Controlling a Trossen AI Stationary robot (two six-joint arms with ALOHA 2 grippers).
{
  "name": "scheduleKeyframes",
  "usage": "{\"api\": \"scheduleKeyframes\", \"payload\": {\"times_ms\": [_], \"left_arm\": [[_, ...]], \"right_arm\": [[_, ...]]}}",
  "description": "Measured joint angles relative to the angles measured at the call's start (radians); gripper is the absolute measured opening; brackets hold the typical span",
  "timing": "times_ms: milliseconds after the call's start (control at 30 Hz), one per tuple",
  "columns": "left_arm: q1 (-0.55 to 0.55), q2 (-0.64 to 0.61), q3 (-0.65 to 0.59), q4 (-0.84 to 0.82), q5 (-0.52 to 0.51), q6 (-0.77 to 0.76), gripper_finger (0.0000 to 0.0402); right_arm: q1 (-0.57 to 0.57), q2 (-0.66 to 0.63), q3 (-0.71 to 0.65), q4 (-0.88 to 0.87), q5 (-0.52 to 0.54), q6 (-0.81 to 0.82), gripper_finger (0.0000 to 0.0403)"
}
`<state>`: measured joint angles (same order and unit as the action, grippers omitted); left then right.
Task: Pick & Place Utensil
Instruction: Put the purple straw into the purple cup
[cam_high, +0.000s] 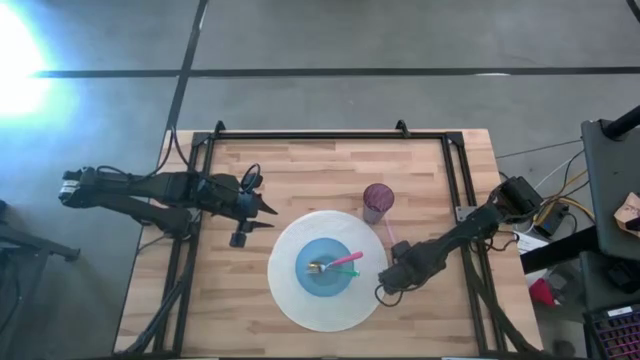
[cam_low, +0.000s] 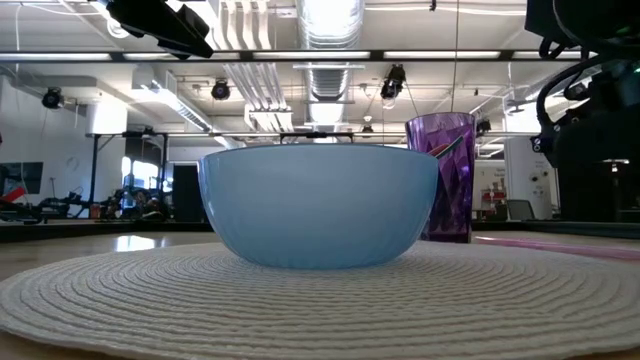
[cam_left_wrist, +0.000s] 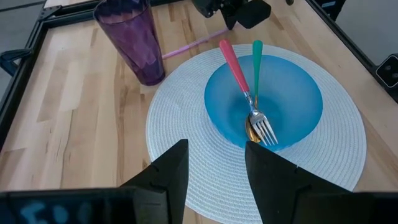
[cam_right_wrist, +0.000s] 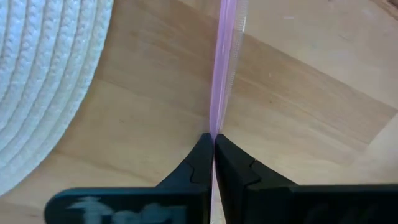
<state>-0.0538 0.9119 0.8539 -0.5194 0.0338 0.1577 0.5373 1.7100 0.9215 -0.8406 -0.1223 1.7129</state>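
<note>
Pinched tight in the right gripper (cam_right_wrist: 213, 163) lies a thin pink plastic straw (cam_right_wrist: 222, 62) on the table, not lifted yet. Two utensils already sit in the blue bowl (cam_left_wrist: 292, 102). Left gripper (cam_left_wrist: 217, 165) waits, spread apart.

Tabletop (cam_high: 300, 170) far third and left side bare, free passage. Centre-near blocked by placemat (cam_high: 290, 295) with bowl (cam_high: 310, 280); purple cup (cam_high: 378, 201) upright at its far-right edge.
</note>
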Motion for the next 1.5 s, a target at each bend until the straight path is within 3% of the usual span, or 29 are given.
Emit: {"api": "scheduleKeyframes", "payload": {"times_ms": [433, 1200, 1500], "left_arm": [[0.000, 0.000, 0.000, -0.009, 0.000, 0.000, 0.0151], [0.000, 0.000, 0.000, -0.020, 0.000, -0.003, 0.0151], [0.000, 0.000, 0.000, -0.006, 0.000, -0.005, 0.0151]], "right_arm": [[0.007, -0.069, -0.003, -0.087, 0.004, 0.005, 0.0008], [0.056, -0.397, 0.000, -0.439, 0.021, 0.164, 0.0008], [0.056, -0.503, 0.000, -0.492, 0.161, 0.172, 0.0008]]}}
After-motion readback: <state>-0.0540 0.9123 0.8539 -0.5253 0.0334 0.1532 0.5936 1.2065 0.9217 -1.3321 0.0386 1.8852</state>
